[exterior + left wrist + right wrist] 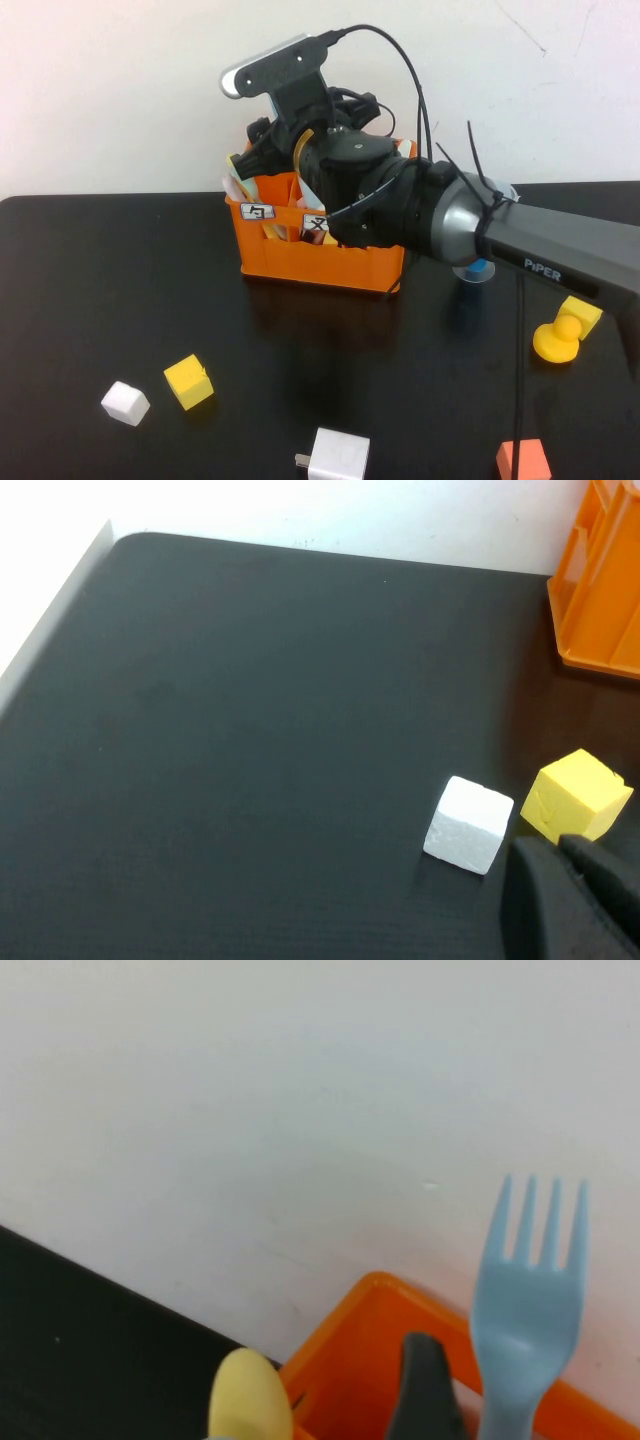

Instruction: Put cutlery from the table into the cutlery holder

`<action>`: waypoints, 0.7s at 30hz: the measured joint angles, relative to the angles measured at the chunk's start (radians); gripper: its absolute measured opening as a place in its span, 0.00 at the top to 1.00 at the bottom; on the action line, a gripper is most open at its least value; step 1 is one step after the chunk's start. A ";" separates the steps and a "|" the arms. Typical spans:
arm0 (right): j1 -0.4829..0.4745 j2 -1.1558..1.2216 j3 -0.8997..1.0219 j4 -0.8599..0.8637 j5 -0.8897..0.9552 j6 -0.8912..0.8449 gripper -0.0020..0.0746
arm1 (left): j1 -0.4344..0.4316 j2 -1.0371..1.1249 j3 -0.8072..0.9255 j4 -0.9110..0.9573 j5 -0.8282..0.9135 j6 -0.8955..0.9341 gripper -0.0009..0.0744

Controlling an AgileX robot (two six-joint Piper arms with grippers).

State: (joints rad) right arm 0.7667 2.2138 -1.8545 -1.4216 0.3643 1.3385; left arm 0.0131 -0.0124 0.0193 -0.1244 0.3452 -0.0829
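the right gripper (275,135) is held above the orange crate (300,255), jaws parted, beside an upright light blue fork (525,1310); the left gripper is closed and empty above the table

Plain white wall (120,90) behind, faint marks, even soft light

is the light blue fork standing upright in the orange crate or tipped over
Upright: in the right wrist view the light blue fork stands tines up over the orange crate's rim, beside the right pincer, which is over the crate.
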 joint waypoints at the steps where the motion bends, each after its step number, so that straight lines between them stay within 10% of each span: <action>1: 0.000 0.010 -0.008 -0.002 0.000 0.000 0.39 | 0.000 0.000 0.000 0.000 0.000 0.000 0.99; 21: -0.002 0.125 -0.108 -0.002 0.023 0.022 0.43 | 0.000 0.000 0.000 0.000 0.000 -0.003 0.99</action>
State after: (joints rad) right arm 0.7649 2.3392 -1.9626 -1.4232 0.3873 1.3601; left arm 0.0131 -0.0124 0.0193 -0.1244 0.3452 -0.0857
